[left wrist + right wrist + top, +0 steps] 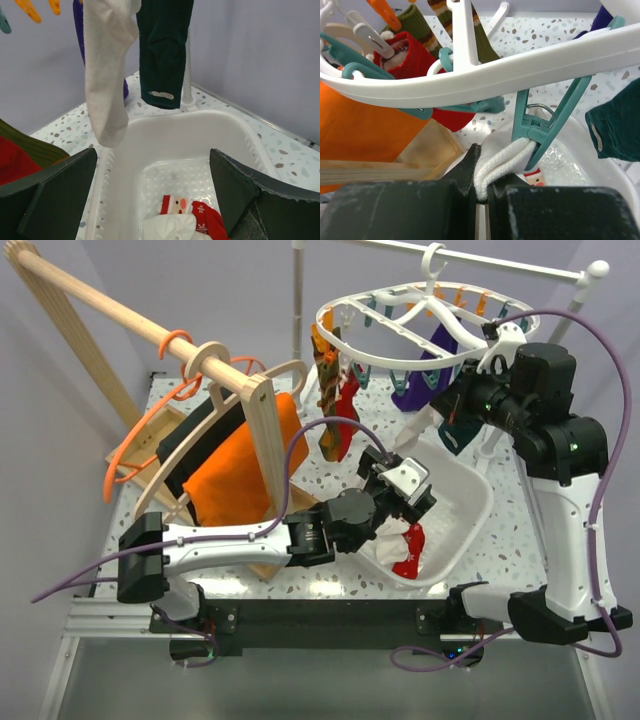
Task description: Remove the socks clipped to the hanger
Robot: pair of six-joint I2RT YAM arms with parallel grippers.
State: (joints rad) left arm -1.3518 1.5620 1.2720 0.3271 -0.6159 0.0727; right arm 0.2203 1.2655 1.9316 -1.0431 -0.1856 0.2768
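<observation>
The hanger [520, 67] is being carried by its hook on the white rail [480, 258] at the far right of the desk [500, 575], above and just behind the tub [200, 117].

The right pincer [480, 172] is being held up under the hanger's rim with its jaws pressed together. The ribbed cuff of the white sock [502, 157] is being pinched between them. That same cuff is being gripped just above by a teal clip [540, 127], so the sock is being held by clip and pincer at once. In the left wrist view its foot is being left to dangle near the tub's far left rim; whether it is touching that rim cannot be told.

The left pincer [152, 172] is being held high over the tub with its jaws spread wide and nothing between them. Beneath it, on the tub's dotted floor, the Santa sock [200, 220] is lying, red with white marks, with a white fold of cloth just beside it.

The other socks are being kept on the hanger. The green sock [162, 50] is being hung just right of the white one, its toe above the tub's far rim. The purple sock [78, 25] is being hung behind the white one. The red sock [412, 52] and the striped sock [482, 40] are being held by clips on the hanger's left side, well apart from the tub.

An orange cloth [235, 475] is being draped over a wooden frame on the left of the desk.
</observation>
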